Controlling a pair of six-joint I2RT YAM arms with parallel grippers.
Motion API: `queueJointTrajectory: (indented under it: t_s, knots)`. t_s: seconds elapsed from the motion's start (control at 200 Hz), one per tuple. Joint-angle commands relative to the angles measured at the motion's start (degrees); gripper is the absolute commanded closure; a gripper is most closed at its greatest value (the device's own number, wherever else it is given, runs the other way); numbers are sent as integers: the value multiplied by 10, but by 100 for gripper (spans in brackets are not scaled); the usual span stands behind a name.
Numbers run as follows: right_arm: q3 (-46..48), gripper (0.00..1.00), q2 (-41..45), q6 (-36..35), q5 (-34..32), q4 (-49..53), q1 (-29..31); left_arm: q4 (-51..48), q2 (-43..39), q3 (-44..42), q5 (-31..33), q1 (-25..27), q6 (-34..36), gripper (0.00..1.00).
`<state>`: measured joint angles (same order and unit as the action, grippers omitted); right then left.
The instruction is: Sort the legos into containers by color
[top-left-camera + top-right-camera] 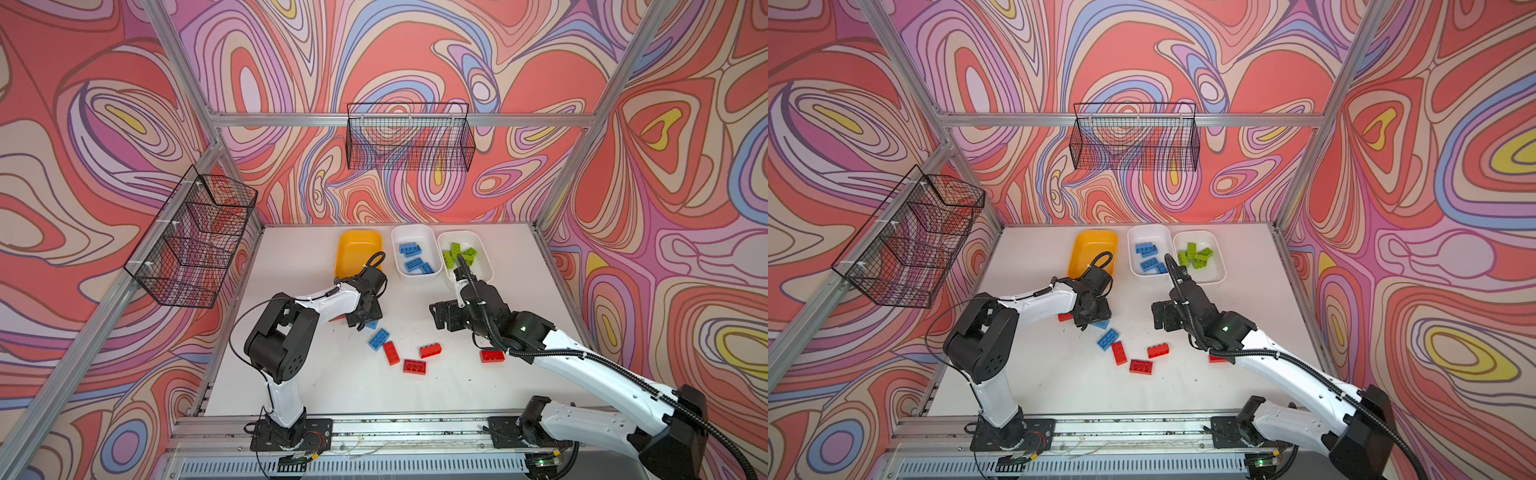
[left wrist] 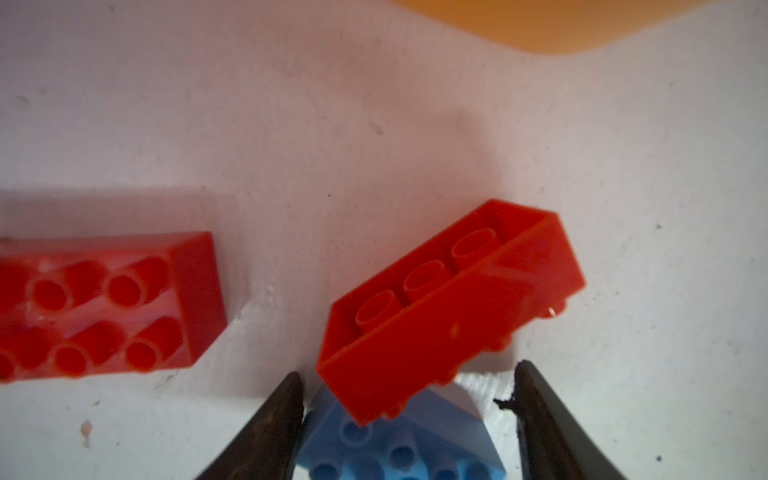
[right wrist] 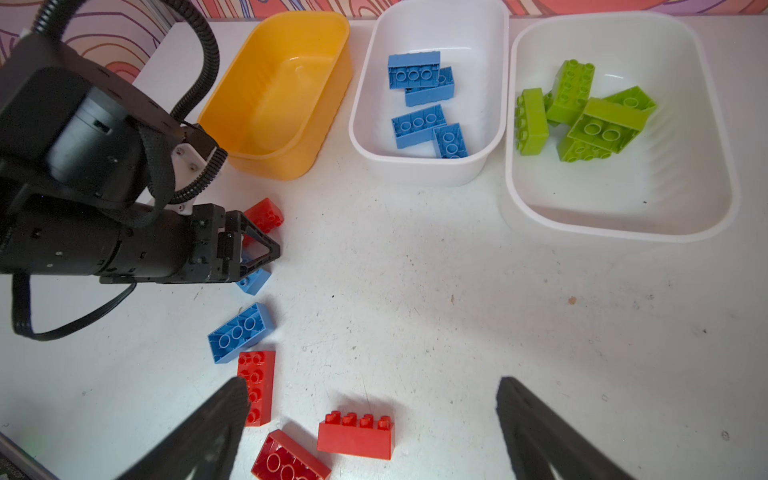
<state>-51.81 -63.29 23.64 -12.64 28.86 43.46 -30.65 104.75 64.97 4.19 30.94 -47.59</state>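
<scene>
While its jaws stand spread and grip nothing, the left gripper (image 2: 407,374) straddles a blue brick (image 2: 399,449) lying studs up on the table (image 2: 374,124). One finger (image 2: 274,424) is at the brick's edge, the opposite one apart. An upturned red brick (image 2: 449,299) appears to lean on that blue brick, though the close view is blurred. Risk: closing here may catch or tip the red brick, so both travel together, or the blue one twists free. A second red brick (image 2: 112,307) lies nearby. The yellow-orange tub (image 3: 270,162) is empty; the adjacent white tub (image 3: 415,174) holds blue bricks. The right gripper (image 3: 372,385) hangs wide apart, empty.
</scene>
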Motion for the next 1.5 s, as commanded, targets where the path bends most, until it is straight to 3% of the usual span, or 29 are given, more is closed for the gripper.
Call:
queueJointTrajectory:
  t_s: [0.0, 0.16, 0.511, 0.691, 1.036, 1.237, 1.497]
  knots:
    - [-16, 2, -8, -5, -2, -9, -3, -32, 13, -3, -22, 4, 10, 35]
    - [-17, 2, -17, -2, 9, -13, -3, -28, 4, -14, -19, 7, 29, 35]
    - [-20, 2, -5, 15, 12, 6, -3, -43, 68, 87, -56, 11, 73, 35]
    - [-21, 2, 1, 19, 8, 15, -3, -57, 65, 87, -49, 16, 87, 34]
    - [-15, 2, -4, 12, 24, -4, -3, -75, -36, 15, -2, 53, 3, 31]
    - [-15, 2, -3, -7, 26, -4, -3, -50, -9, 18, -33, 64, -28, 32]
    - [-13, 2, 11, -15, 31, -3, -7, -79, 25, 53, 15, 65, -23, 32]
